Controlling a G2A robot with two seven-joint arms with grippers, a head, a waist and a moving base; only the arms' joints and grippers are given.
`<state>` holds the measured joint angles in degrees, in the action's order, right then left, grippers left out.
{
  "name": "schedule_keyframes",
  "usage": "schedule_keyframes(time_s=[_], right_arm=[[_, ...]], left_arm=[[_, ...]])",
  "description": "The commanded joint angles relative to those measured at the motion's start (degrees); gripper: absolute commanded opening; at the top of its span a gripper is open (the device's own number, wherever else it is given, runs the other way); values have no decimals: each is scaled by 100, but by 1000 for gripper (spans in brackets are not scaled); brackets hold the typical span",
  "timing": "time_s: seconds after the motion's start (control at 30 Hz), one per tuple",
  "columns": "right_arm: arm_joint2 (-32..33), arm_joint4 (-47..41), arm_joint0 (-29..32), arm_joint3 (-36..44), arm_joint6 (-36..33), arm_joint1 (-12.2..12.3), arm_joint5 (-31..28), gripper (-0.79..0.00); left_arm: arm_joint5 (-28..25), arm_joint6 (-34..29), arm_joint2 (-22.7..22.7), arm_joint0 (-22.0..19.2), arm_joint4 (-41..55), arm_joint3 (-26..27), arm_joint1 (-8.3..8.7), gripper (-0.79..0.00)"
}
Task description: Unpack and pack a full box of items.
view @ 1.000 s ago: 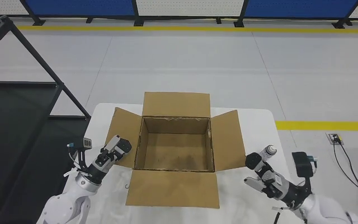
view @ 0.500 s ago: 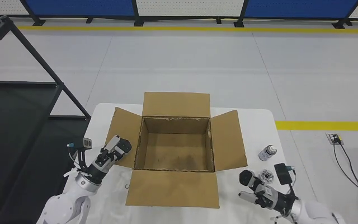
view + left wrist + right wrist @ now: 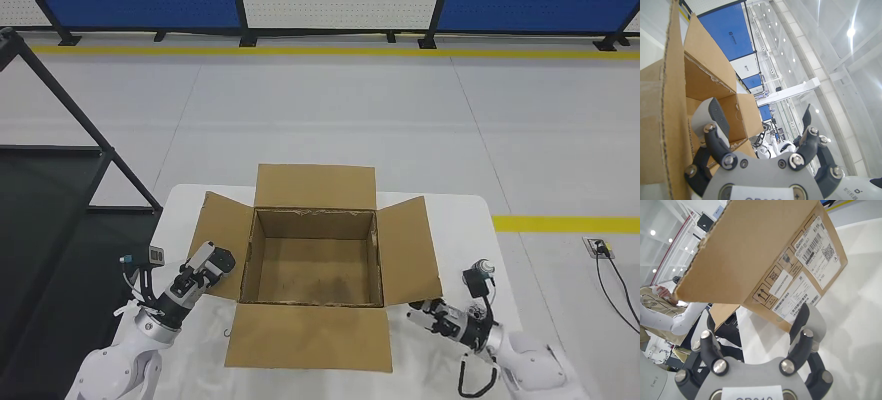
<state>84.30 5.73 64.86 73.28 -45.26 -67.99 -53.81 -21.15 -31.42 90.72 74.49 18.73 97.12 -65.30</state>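
Observation:
An open cardboard box [image 3: 315, 187] stands in the middle of the white table [image 3: 465, 222], all flaps spread and nothing inside it. My left gripper [image 3: 210, 260] is open beside the box's left flap [image 3: 674, 79], its fingers [image 3: 715, 111] holding nothing. My right gripper [image 3: 420, 314] is low on the table at the box's front right corner, open, facing the labelled side wall [image 3: 791, 275]. A small silver can [image 3: 485, 268] stands on the table behind the right arm.
The near flap [image 3: 310, 335] reaches almost to the table's front edge. A black metal frame [image 3: 60, 190] stands off the table's left side. Bare tabletop lies to the right of the box around the can.
My right gripper has moved away from the can, left and down toward the box's front right corner. The can stays upright on the table. The left arm has not moved.

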Motion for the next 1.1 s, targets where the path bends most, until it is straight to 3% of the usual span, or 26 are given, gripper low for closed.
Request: schedule_keyframes(time_s=[0.0,0.43,1.07], right_arm=[[-146,35,-148,-118,58,-12,-26,0],[-872,26,-815,-631,-106,-8,-415,0],[-1066,295,-701,-264,146,188,-419,0]], left_arm=[[0,0,0,0,0,0,0,0],[0,0,0,0,0,0,0,0],[0,0,0,0,0,0,0,0]])
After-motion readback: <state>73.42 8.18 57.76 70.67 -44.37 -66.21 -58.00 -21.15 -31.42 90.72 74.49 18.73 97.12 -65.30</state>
